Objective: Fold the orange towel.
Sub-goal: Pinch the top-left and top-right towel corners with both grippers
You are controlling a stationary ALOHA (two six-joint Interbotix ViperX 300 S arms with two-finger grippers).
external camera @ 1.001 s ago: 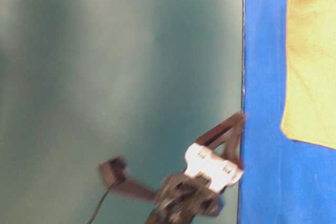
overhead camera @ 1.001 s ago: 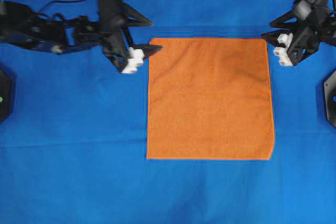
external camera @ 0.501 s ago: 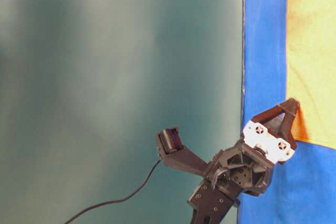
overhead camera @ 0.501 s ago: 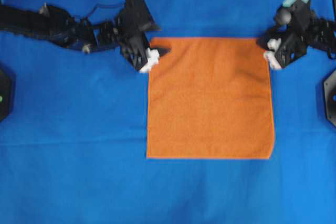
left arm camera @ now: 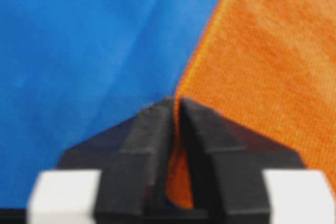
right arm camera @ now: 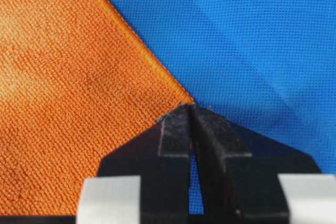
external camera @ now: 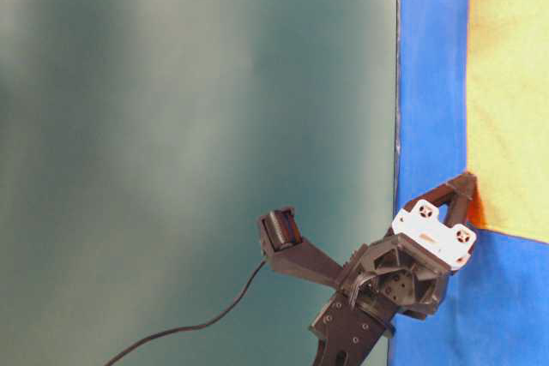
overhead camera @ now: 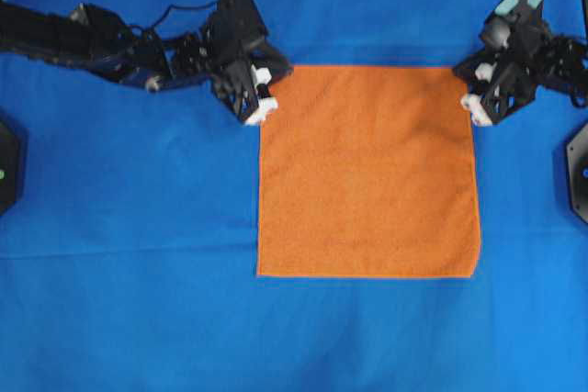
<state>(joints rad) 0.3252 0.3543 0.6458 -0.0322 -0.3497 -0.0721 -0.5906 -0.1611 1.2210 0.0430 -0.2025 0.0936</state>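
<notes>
A blue cloth (overhead camera: 129, 263) covers the whole work surface, lightly creased, and in the table-level view a blurred grey-green wall (external camera: 189, 126) fills the space beside it.

The orange towel (overhead camera: 367, 172) lies flat and fully spread at the middle of the cloth, a little right of centre in the overhead view — a square with straight stitched edges and no fold in it.

The left arm (overhead camera: 101, 43) reaches in from the far left, low over the cloth, with a black cable trailing behind its wrist. The left gripper (overhead camera: 268, 89) sits at the towel's far left corner; the left wrist view shows its black fingers (left arm camera: 149, 145) drawn together with a sliver of orange edge pinched between them.

The right gripper (overhead camera: 471, 103) meets the far right corner. Its fingers (right arm camera: 176, 135) are nearly closed, tips touching at the very point of the corner — only blue shows through the slit, so whether any towel is caught there I cannot tell.
</notes>
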